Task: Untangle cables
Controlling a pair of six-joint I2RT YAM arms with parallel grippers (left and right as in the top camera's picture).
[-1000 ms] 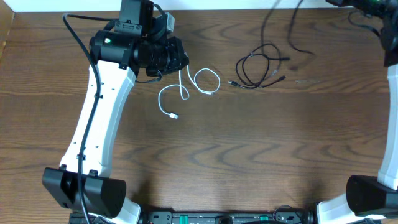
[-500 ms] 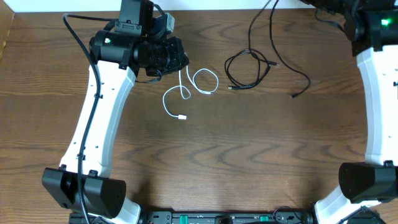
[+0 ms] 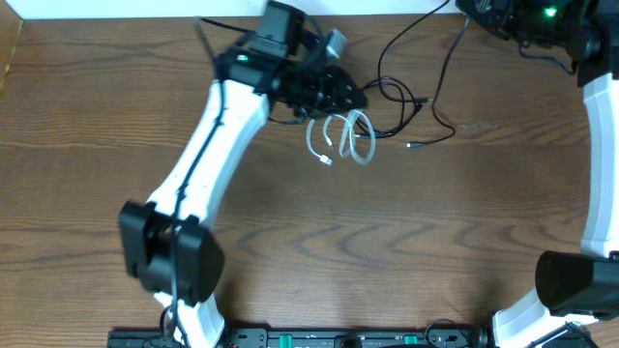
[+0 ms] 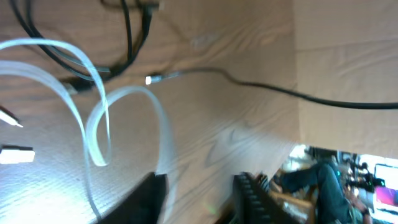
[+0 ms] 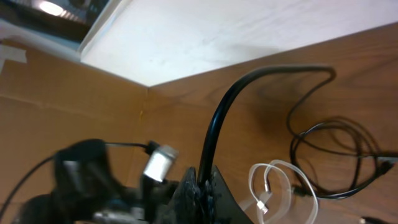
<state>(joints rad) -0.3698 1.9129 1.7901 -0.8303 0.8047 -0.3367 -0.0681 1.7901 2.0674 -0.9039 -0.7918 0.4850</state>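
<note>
The white cable (image 3: pixel 340 137) is falling in loose loops above the middle back of the table, blurred in the left wrist view (image 4: pixel 93 124). My left gripper (image 3: pixel 346 97) is just behind it; its jaws (image 4: pixel 200 199) stand apart, with one white strand running along the left finger. The black cable (image 3: pixel 398 97) loops just right of the white one, its plug (image 3: pixel 412 145) on the table, and rises to the back right. My right gripper (image 3: pixel 476 10) is raised there, and its fingers (image 5: pixel 205 186) are shut on the black cable (image 5: pixel 217 130). The white cable also shows in the right wrist view (image 5: pixel 280 180).
The table's back edge and a white wall (image 3: pixel 387 8) run just behind both grippers. A cardboard wall (image 4: pixel 348 50) stands at the side. The left arm (image 3: pixel 203 164) crosses the left half of the table diagonally.
My left arm has swung right, and the white cable has moved right with it, up against the black loops. The right gripper has shifted left, and the black cable's loop and free end have shifted.
</note>
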